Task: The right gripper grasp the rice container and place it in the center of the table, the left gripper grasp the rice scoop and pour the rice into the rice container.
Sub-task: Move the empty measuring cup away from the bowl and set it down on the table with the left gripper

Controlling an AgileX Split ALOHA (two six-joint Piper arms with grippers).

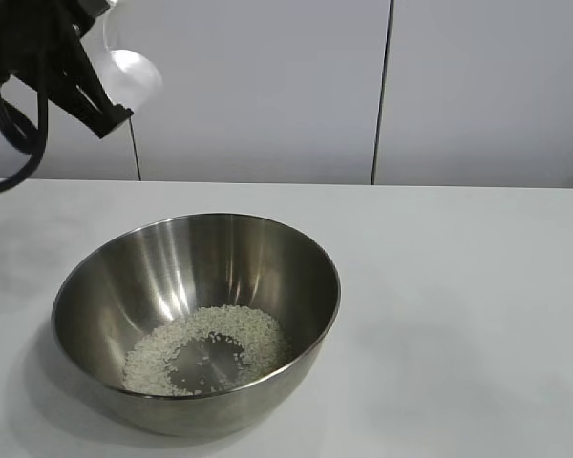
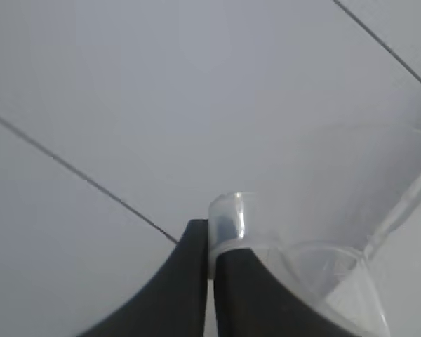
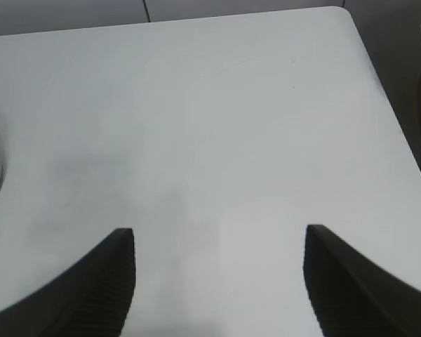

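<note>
The desk carries the rice container near its middle, with the rice lying in a thin ring on its bottom. High at the far left, well apart from it, the left gripper is pinched tight on the handle of the rice scoop, which looks empty. Such a grip may slip, and the scoop could fall. The right gripper hangs wide open, holding nothing, above bare desk.
</note>
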